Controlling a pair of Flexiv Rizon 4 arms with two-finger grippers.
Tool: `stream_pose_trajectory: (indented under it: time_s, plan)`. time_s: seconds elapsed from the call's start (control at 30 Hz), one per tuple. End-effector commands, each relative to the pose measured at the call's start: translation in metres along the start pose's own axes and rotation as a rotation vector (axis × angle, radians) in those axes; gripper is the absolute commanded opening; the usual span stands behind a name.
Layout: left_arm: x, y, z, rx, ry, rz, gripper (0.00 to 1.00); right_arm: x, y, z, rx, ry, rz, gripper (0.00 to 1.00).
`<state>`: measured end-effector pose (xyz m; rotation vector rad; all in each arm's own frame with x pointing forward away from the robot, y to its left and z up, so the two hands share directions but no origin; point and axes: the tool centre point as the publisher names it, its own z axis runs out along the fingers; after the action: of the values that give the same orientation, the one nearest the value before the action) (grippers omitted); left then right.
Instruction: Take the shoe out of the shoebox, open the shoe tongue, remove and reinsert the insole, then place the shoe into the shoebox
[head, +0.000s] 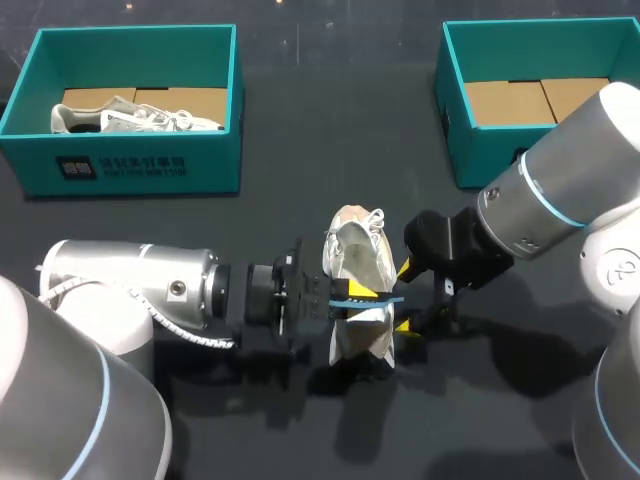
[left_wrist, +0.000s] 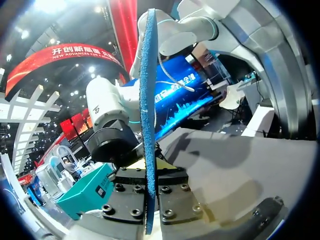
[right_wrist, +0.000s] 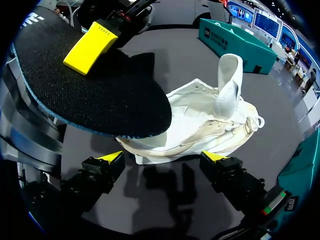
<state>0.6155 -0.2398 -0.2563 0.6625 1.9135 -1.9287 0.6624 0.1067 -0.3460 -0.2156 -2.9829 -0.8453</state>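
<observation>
Dark table (head: 300, 130) carrying two teal shoeboxes (head: 140, 160) at the back, white shoe (head: 358, 262) sitting at centre outside them, left gripper (head: 352, 295) pinching the insole (right_wrist: 100, 95) over the shoe, right gripper (right_wrist: 162, 156) keeping fingers spread wide just beside the shoe.

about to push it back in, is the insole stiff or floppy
Probably semi-stiff: the insole juts flat from the left gripper over the shoe without drooping. Edge-on it looks thin, so it likely bends if pushed, and is likely light.

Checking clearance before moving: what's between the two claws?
The shoe, with the insole in the left claw over it; the head view shows this.
</observation>
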Motion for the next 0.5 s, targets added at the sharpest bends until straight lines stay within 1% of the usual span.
stream_pose_trajectory:
  time_s: [0.03, 0.27, 0.5]
  plan:
    - [0.0050, -0.0060, 0.0013, -0.014, -0.048, -0.005, 0.00, 0.0015, 0.0001, 0.0008, 0.002, -0.004, 0.000, 1.00]
    - [0.0036, -0.0060, 0.0016, -0.018, -0.072, -0.019, 0.00, 0.0015, 0.0001, 0.0008, 0.002, -0.004, 0.000, 1.00]
    - [0.0015, 0.0021, 0.0022, -0.016, -0.094, -0.067, 0.00, 0.0015, 0.0001, 0.0008, 0.002, -0.004, 0.000, 1.00]
